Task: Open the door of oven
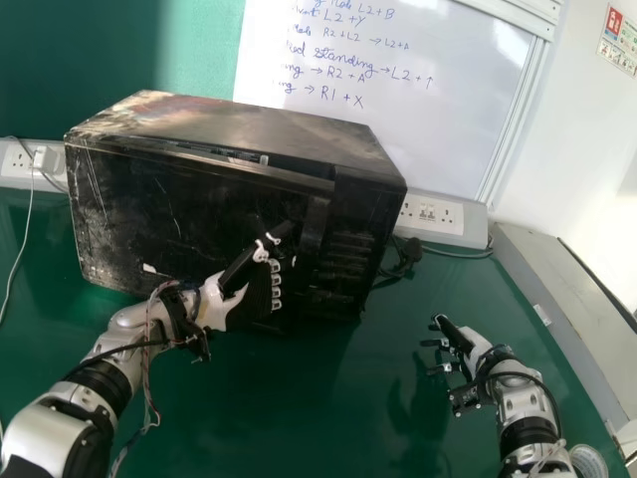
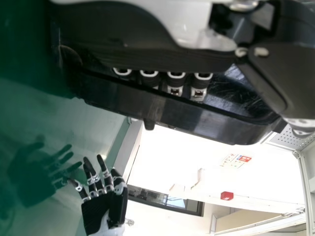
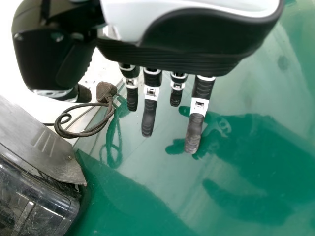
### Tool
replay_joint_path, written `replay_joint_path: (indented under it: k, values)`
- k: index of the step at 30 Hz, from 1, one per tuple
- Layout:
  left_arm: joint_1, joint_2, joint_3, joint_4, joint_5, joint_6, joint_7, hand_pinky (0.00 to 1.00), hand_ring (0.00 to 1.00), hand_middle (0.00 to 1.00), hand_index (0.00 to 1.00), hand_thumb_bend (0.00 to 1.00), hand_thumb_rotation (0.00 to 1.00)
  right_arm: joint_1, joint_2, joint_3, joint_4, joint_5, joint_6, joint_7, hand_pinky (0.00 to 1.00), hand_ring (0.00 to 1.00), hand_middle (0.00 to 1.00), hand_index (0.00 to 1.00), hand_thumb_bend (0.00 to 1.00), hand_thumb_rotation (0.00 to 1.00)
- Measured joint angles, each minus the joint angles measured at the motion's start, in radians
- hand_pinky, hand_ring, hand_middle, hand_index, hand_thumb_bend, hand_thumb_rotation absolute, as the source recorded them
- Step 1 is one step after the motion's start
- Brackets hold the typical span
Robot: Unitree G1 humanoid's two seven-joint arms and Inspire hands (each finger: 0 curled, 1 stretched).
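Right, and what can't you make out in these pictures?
- Microwave oven's interior: hidden behind its door, head view.
- Left hand's far end: hidden behind a dark bar, left wrist view.
- Top of the whiteboard's writing: cut off by the head view's upper edge.
- Power cable's oven end: hidden behind the microwave oven, head view.

A flat whiteboard (image 1: 398, 144) with blue handwriting, a glossy green worktop (image 1: 289, 398) and a white plastic socket panel (image 1: 448, 221) indicate a laboratory.
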Motion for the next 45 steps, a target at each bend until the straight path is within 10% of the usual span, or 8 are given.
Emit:
replay_joint_path:
  k: [32,45]
  values:
    - [0.001,0.014,-0.060,-0.032,0.037,-0.017,-0.110,0.15,0.24,0.54,0.77,1.00,1.00,0.000,0.000,-0.001,0.000,0.001,0.001,0.001,0.55,0.63,0.77,0.94,0.46,0.45]
    - [0.002,0.011,-0.069,-0.044,0.039,-0.016,-0.111,0.11,0.18,0.42,0.66,1.00,0.97,0.000,0.000,0.002,0.000,-0.004,-0.001,-0.001,0.59,0.65,0.75,0.94,0.49,0.47]
